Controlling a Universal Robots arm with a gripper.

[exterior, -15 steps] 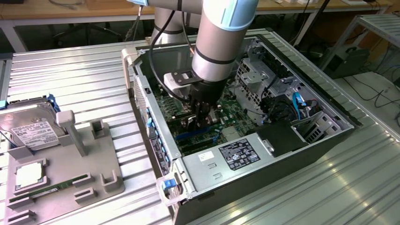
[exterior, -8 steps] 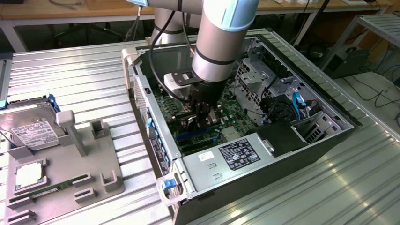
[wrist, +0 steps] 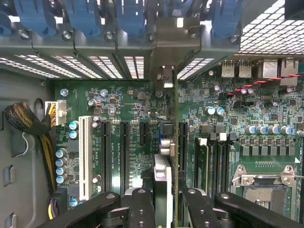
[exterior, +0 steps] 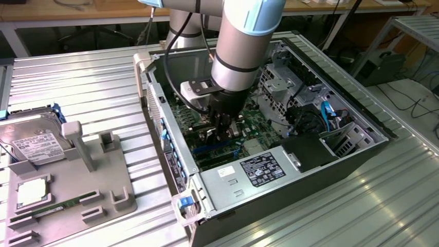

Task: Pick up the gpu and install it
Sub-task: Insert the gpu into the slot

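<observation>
The gripper (wrist: 166, 202) is closed part-way onto the gpu (wrist: 164, 166), clamping the card edge-on between its fingers inside the open computer case (exterior: 343, 108). The card sits directly beneath the gripper, just above the motherboard (wrist: 213, 128). Its long axis runs parallel to the black expansion slots (wrist: 121, 147) and points toward the rear vents (wrist: 95, 66). Whether its edge touches a slot, I cannot tell.

Shiny ribbed metal table (exterior: 89, 87); matt plastic fixture (exterior: 103, 180); matt black hand (wrist: 168, 194).
</observation>
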